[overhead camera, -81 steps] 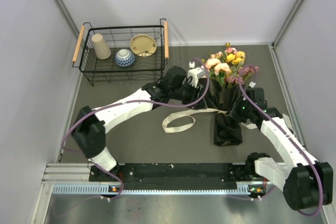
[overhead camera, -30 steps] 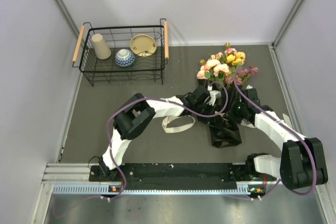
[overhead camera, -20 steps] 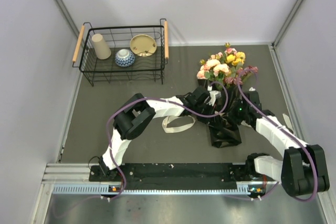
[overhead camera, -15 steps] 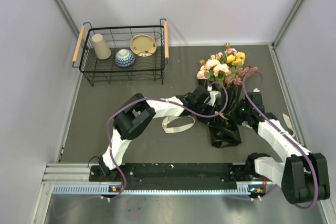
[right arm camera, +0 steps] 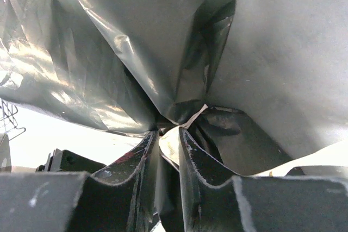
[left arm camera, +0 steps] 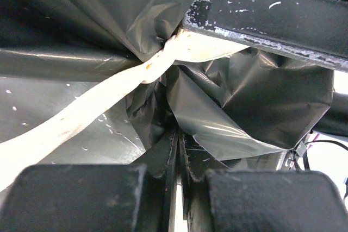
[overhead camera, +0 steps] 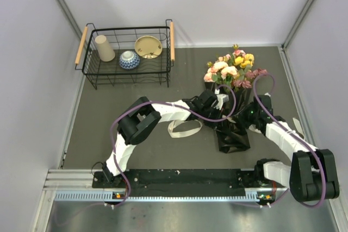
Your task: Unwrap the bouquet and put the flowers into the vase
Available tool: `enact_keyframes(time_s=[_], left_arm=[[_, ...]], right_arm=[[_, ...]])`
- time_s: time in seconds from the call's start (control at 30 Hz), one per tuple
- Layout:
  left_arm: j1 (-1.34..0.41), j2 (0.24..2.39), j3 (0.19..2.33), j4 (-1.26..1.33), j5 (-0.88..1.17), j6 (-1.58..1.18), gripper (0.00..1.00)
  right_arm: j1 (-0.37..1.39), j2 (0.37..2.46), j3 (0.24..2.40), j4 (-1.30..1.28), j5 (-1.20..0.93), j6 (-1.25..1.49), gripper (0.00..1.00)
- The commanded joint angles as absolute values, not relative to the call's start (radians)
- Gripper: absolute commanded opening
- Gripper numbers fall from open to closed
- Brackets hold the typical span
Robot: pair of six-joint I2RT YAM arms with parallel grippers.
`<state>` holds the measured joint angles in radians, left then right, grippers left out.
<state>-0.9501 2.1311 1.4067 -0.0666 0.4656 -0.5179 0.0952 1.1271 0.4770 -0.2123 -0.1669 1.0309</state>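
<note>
The bouquet's flowers [overhead camera: 231, 71] stand at the back right, pink, peach and yellow. Their black paper wrap [overhead camera: 234, 137] spreads crumpled on the table in front of them. My left gripper [overhead camera: 220, 111] is at the wrap's left side, shut on a fold of the black paper [left arm camera: 239, 107], seen close up as left gripper [left arm camera: 178, 150]. The right gripper [overhead camera: 246, 117] is at the wrap's right side. Close up, the right gripper [right arm camera: 168, 137] has its jaws a little apart with the cream ribbon [right arm camera: 173, 148] lying between them. The ribbon [overhead camera: 184, 129] trails left across the table. The vase is in the wire basket at the back left.
A black wire basket [overhead camera: 130, 77] with wooden handles stands at the back left. It holds a beige vase, a blue-patterned bowl [overhead camera: 129, 59] and a yellowish plate [overhead camera: 148, 46]. Grey walls close in on both sides.
The right gripper's jaws have parted slightly around the ribbon and its arm has shifted a little. The left arm folded in earlier and has held still for the last second.
</note>
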Motion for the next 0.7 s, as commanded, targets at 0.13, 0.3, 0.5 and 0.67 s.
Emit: enact_keyframes(time_s=[0.13,0.3,0.5,0.67], left_arm=[[-0.946,2.083,1.391,-0.061,0.462,-0.500,0.09],[-0.948,2.085,1.391,-0.064,0.460,-0.500,0.10],[-0.948,2.094,1.387,-0.069,0.439,-0.500,0.10],[-0.946,2.103,1.382,-0.087,0.413,-0.499,0.10]], right_arm=[[0.089,1.170,0.457,-0.152,-0.144,1.081,0.24],[0.087,1.160,0.453,-0.140,-0.152,1.088,0.04],[0.089,1.065,0.466,-0.164,-0.118,1.086,0.00],[0.077,0.944,0.437,-0.170,-0.083,1.146,0.00]])
